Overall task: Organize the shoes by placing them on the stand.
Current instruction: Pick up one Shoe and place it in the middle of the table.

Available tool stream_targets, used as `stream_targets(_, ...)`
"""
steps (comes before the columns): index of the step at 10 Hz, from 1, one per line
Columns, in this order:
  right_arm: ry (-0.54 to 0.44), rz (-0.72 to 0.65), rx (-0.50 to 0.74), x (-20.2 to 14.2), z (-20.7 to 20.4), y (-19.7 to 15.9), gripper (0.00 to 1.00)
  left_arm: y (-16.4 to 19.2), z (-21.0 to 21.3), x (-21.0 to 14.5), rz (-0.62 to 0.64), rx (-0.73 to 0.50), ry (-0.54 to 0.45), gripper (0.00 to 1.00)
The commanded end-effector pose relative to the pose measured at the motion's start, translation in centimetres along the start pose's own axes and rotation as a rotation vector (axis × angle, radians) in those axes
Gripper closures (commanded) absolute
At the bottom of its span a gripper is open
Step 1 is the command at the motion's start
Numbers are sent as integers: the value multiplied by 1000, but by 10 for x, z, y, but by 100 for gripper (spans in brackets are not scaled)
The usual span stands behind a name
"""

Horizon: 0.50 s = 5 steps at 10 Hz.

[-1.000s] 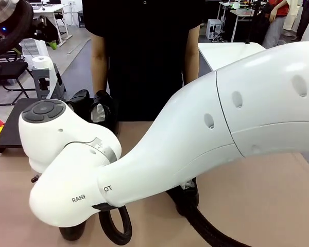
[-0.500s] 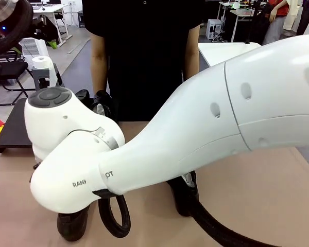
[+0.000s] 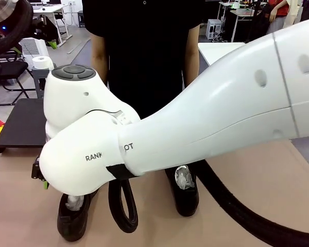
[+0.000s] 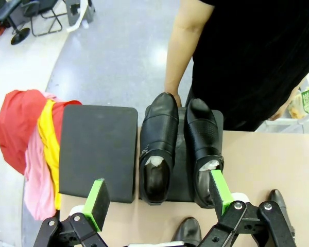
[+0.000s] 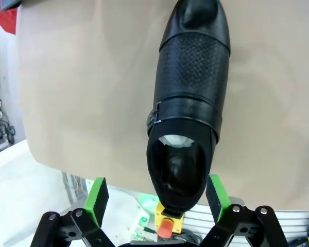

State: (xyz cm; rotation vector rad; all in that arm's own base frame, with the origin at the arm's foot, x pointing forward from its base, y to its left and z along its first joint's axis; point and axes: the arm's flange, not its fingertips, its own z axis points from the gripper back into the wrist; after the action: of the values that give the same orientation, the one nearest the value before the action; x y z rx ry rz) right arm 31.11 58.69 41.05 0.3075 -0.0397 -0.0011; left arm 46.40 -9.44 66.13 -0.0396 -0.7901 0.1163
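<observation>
In the left wrist view two glossy black shoes (image 4: 158, 146) (image 4: 205, 144) lie side by side on the flat black stand (image 4: 98, 149), toes toward the person. My left gripper (image 4: 157, 198) hovers open above the stand's near edge, holding nothing. In the right wrist view a third shoe (image 5: 188, 103) with a textured top rests on the tan table, its heel between the wide-open fingers of my right gripper (image 5: 157, 198). The front view shows two shoes on the table, one at lower left (image 3: 72, 218) under my right arm and another in the middle (image 3: 184, 188).
My right arm (image 3: 195, 128) crosses the front view from right to left and hides much of the table. A person in black (image 3: 144, 51) stands at the far side, a hand (image 4: 174, 95) by the stand. A red and yellow cloth (image 4: 26, 139) lies left of the stand.
My right gripper has opened and let go of the shoe, which now rests on the table. The right arm has lifted, uncovering the lower-left shoe in the front view.
</observation>
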Motion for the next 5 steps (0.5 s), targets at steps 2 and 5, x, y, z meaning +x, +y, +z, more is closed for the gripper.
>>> stream_targets(2,66,43,32,-7,3,-24,0,0,1,2,-6,1,4,0)
stream_targets(5,14,4,5,-2,-1,-4,0,0,1,2,-6,1,4,0)
